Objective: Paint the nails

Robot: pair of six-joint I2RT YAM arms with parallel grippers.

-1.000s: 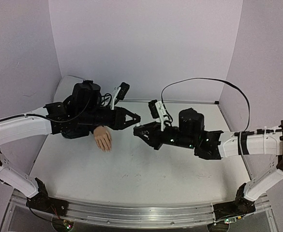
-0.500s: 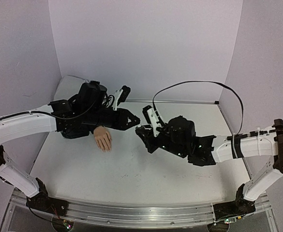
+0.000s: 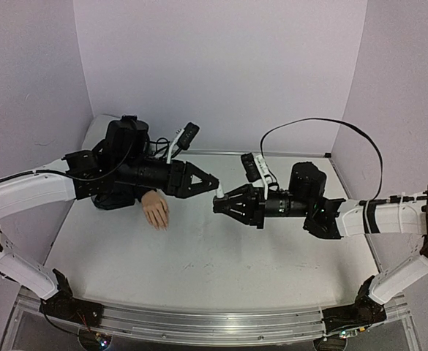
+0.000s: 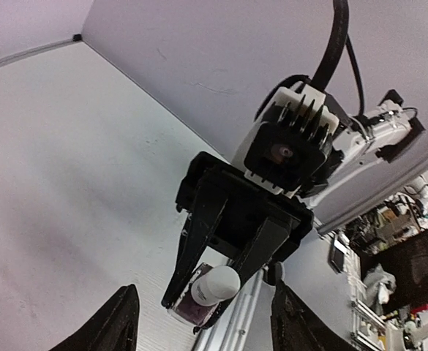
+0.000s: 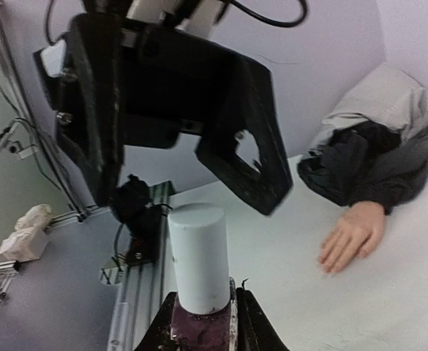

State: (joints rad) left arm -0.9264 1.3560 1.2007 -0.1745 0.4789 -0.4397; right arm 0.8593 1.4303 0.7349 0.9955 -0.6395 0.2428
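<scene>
A small nail-polish bottle with a dark purple body [image 5: 197, 327] and a white cap [image 5: 198, 255] is held by its body in my right gripper [image 5: 203, 322], which is shut on it. In the top view the cap [image 3: 219, 193] points toward my left gripper [image 3: 211, 180], which stands open just beyond it without touching. From the left wrist, the capped bottle [image 4: 212, 287] shows ahead between my open fingers [image 4: 123, 322]. The peach mannequin hand [image 3: 156, 210] lies palm down under the left arm, black sleeve [image 5: 371, 167] behind it. Its nails are too small to make out.
Lilac walls close in the white table [image 3: 199, 256] at the back and both sides. An aluminium rail [image 3: 199, 322] runs along the near edge. A black cable [image 3: 323, 124] loops above the right arm.
My left gripper's jaws are still open. The right arm, pushed in against the left gripper half a second ago, has drawn back to the right and levelled out, still gripping the bottle.
</scene>
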